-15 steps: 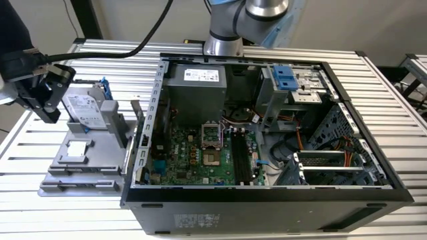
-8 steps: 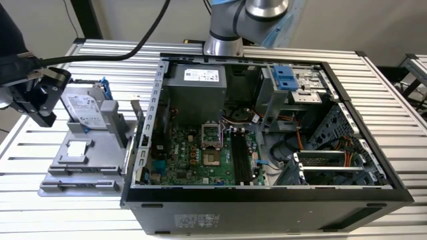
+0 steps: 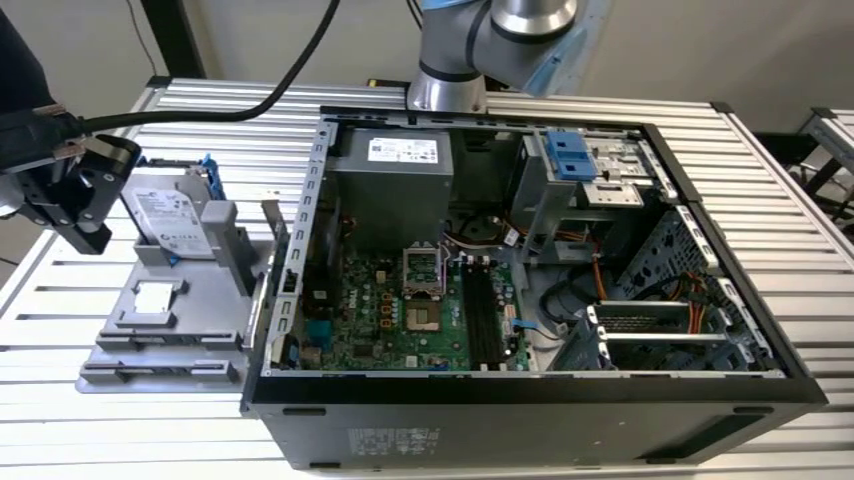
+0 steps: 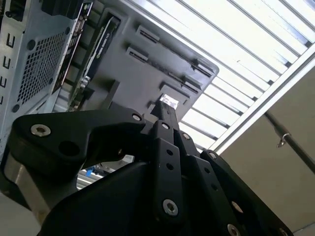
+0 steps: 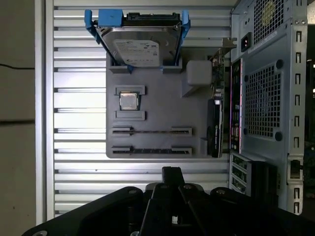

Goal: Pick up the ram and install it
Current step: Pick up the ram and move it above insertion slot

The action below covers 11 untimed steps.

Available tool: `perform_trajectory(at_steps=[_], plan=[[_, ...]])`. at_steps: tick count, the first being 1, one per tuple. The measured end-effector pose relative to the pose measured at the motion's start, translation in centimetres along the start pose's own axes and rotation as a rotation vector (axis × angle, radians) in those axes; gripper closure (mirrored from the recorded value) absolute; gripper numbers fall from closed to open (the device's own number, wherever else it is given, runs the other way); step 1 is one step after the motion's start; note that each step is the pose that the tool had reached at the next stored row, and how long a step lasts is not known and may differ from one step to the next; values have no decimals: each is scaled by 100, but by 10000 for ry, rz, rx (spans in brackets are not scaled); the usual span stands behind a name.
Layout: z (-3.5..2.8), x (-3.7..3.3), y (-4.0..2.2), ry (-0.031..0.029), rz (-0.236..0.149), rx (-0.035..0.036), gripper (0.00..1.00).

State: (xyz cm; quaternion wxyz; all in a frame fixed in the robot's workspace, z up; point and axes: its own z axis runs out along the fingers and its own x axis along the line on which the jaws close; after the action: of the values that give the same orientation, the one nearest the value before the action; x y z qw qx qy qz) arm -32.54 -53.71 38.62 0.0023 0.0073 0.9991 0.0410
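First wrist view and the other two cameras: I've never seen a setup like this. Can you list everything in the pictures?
computer case: one, black and grey, side open, mid-table
motherboard: one, green, inside the case
tray: one, grey, beside the case at the exterior view's left
hard drive: one, silver in a blue-edged frame, propped at one end of the tray
processor chip: one, silver, in a tray pocket
ram: apparently two sticks, dark, on edge in the tray's long slots
table: one, silver slats
arm: one, silver-grey, base behind the case
gripper: one, black, shut, empty, near the tray
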Motion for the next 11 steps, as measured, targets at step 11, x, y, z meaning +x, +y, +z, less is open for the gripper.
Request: perform_trajectory(at_steps=[11], plan=[[0, 1, 0, 36, -297, -1, 100]])
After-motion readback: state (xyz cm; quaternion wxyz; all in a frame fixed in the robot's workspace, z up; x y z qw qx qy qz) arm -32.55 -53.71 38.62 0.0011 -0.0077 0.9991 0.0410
